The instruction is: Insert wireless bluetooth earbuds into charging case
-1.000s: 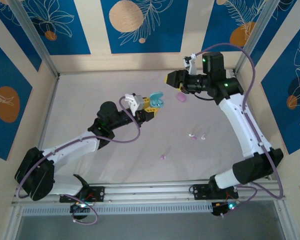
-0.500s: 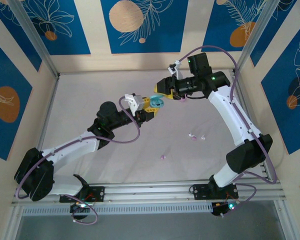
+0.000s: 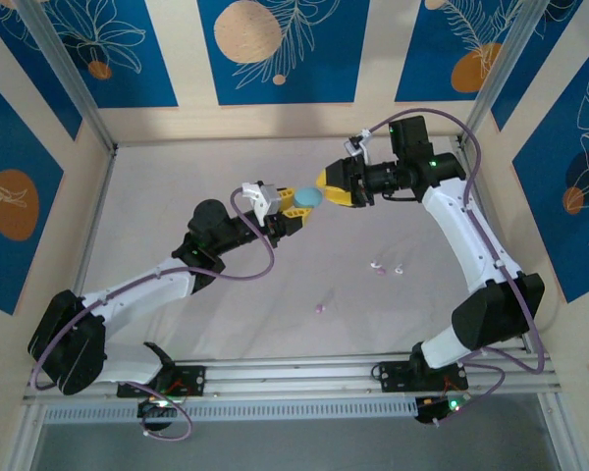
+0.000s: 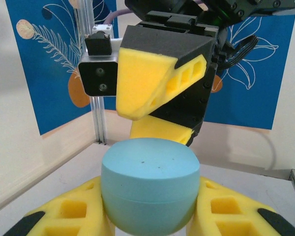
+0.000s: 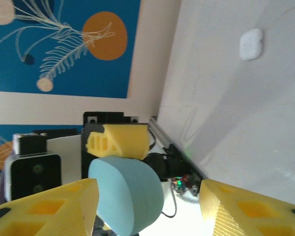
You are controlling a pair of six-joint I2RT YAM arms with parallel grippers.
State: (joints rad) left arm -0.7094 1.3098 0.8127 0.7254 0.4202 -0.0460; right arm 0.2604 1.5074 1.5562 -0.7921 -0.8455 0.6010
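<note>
My left gripper is shut on a pale blue charging case, held above the table's middle with its lid closed. From the left wrist the case sits between my two yellow fingers. My right gripper is open and right against the case from the far right; in its own view the case lies between its spread fingers, close to the left one. Two tiny white earbuds and a pink one lie on the table, apart from both grippers.
A small white rounded piece lies on the pale table surface. Aluminium posts and low walls ring the table, and a rail runs along the near edge between the arm bases.
The right gripper came down a little and turned beside the blue case. The case's lid, raised a second ago, is now down. The pink case on the table is now hidden by the right gripper.
</note>
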